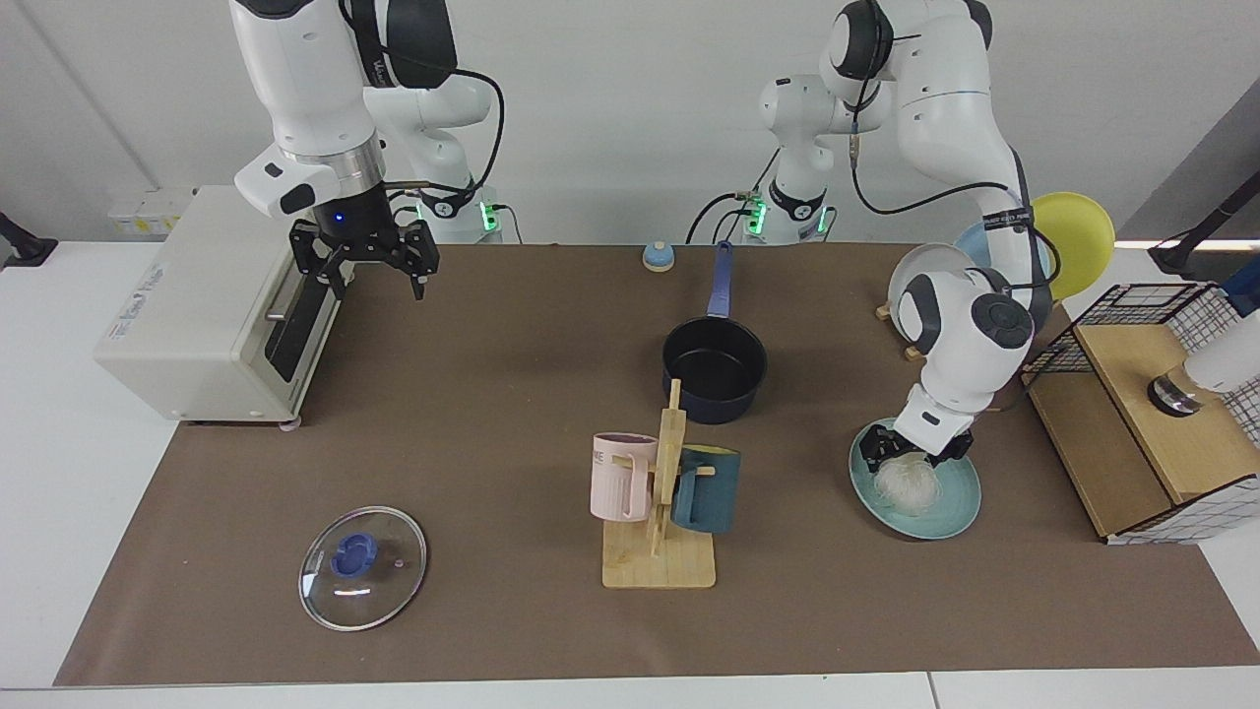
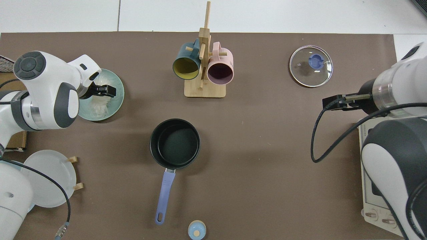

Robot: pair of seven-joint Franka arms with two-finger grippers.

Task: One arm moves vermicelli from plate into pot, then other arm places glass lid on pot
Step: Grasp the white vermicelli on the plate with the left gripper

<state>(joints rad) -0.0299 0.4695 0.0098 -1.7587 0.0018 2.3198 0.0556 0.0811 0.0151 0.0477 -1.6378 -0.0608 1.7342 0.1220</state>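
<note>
The white vermicelli [image 1: 911, 481] [image 2: 98, 104] lies on the teal plate [image 1: 960, 507] [image 2: 117, 100] at the facing view's right. My left gripper [image 1: 915, 453] [image 2: 101, 90] is down on the plate, open, with its fingers standing either side of the tangle's top. The dark navy pot [image 1: 714, 369] [image 2: 175, 143] stands mid-table, nothing in it, its blue handle pointing toward the arm bases. The glass lid [image 1: 362, 566] [image 2: 311, 66] with its blue knob lies flat on the mat. My right gripper [image 1: 369, 274] [image 2: 333, 102] waits open in the air beside the toaster oven.
A wooden mug rack [image 1: 660, 551] with a pink and a teal mug stands between the pot and the mat's front edge. A toaster oven [image 1: 197, 305], a dish rack with plates [image 1: 930, 290], a wooden box with a wire basket [image 1: 1142, 423] and a small bell [image 1: 658, 256] ring the mat.
</note>
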